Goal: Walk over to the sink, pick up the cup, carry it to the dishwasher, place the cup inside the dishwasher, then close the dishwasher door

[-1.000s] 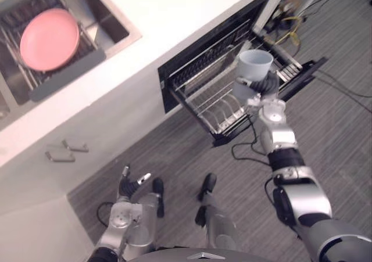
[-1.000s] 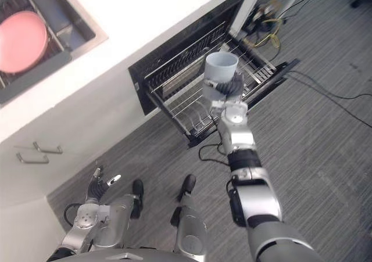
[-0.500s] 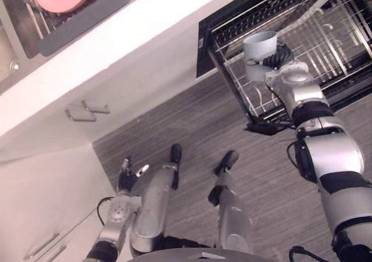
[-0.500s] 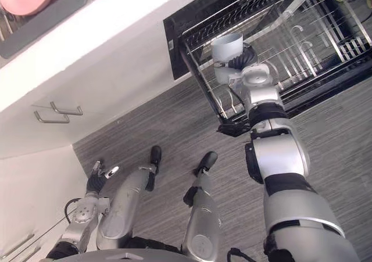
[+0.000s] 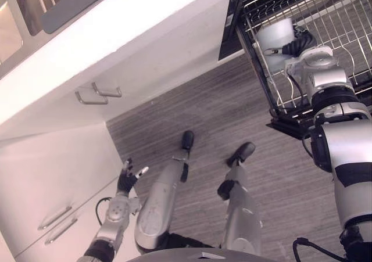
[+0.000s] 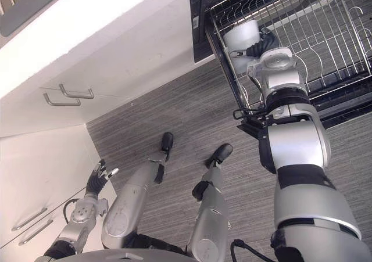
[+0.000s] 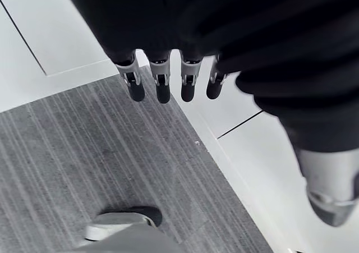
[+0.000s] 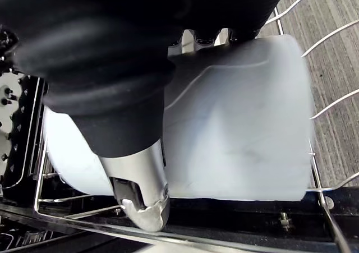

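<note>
My right hand (image 5: 301, 43) is letting go of a pale blue-grey cup (image 5: 274, 34), tipped at the near left corner of the pulled-out wire dishwasher rack (image 5: 331, 9). In the right wrist view the cup (image 8: 241, 124) lies among the rack wires (image 8: 328, 110), with my thumb (image 8: 140, 194) at its side. The black dishwasher door (image 6: 343, 102) is pulled out at the outer end of the rack. My left hand (image 5: 124, 179) hangs low beside the white cabinets, its fingers (image 7: 162, 87) straight and holding nothing.
A white counter runs across the top left, with the sink's grey rim (image 5: 70, 9) at its corner. Cabinet handles (image 5: 97, 93) and drawer handles (image 5: 55, 218) stick out on the left. Grey striped floor (image 5: 209, 111) lies between the cabinets and the dishwasher.
The camera has swung, so the whole scene shifted. My right hand has brought the cup from above the rack's rim down among the wires at its corner. The left hand stays hanging.
</note>
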